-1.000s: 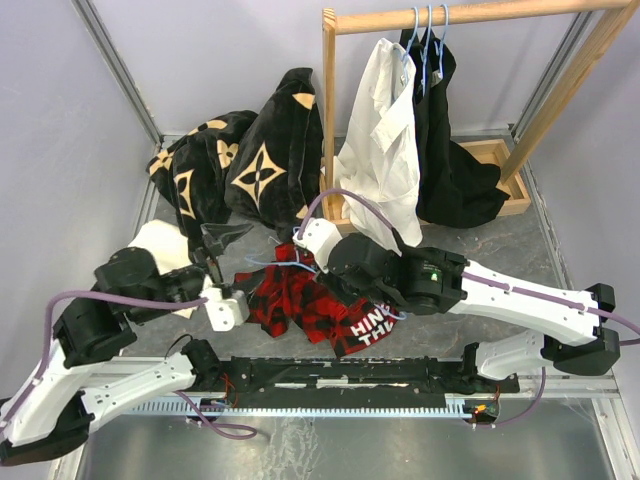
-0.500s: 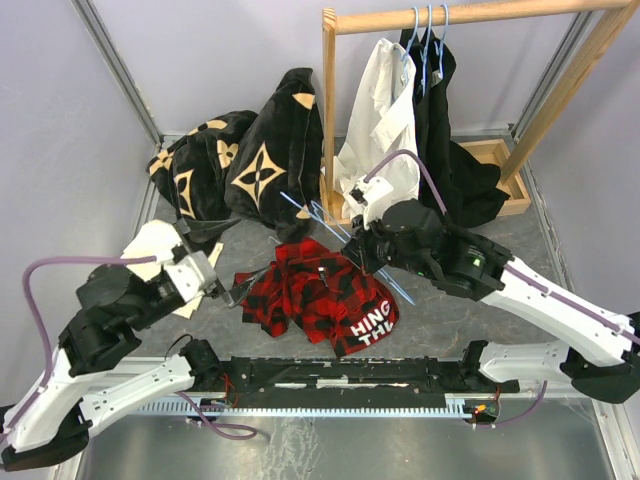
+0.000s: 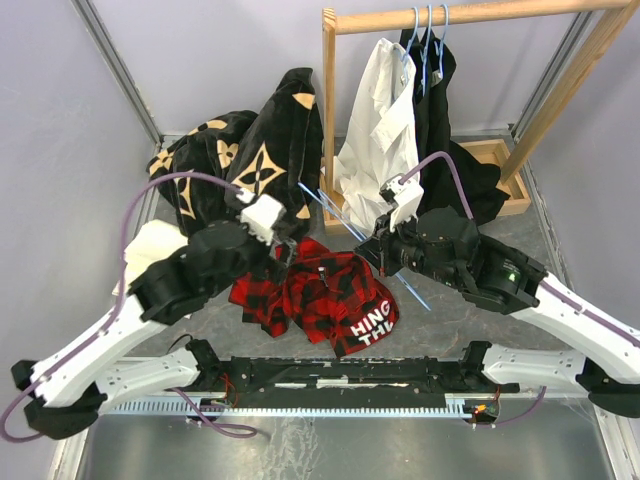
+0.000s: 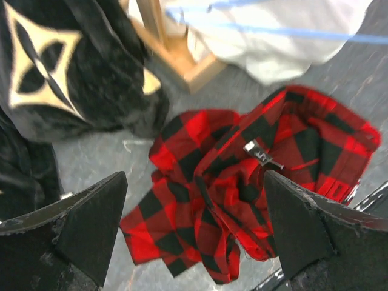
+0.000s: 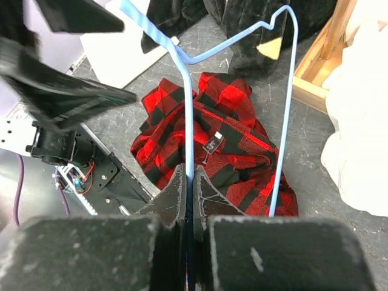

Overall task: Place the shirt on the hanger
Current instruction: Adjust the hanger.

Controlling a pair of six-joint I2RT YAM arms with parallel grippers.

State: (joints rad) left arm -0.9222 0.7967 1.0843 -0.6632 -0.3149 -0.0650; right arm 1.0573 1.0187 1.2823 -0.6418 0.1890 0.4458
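Grey stone-look counter (image 3: 470,262) lies under a pale wooden clothes rail (image 3: 450,15) at the far right. A plain white shirt (image 3: 385,140) and a black garment (image 3: 450,160) hang from that rail on hangers. To the left of the rail post, black plush fabric with tan flower motifs (image 3: 260,160) is heaped against the far wall. A white cloth (image 3: 150,245) lies flat at the left edge, partly under your left arm.

Your red-and-black buffalo-plaid flannel shirt (image 3: 320,295) sits crumpled on the counter at the near middle, between the two arms. It is just near of the black heap and the rail's foot. White block letters show on its near right corner, and a small neck label faces up in both wrist views.

Your right hand (image 5: 189,182) is clamped tight on one wire of the thin light-blue wire hanger (image 5: 188,121). It holds the hanger in the air, above the shirt's right part and not touching it. In the top view the wire runs at a slant from the rail post, past that hand, to the near right.

Your left hand (image 4: 194,209) has its fingers (image 4: 91,224) spread wide with nothing between them. It hangs over the left, far part of the shirt, clear of the cloth.
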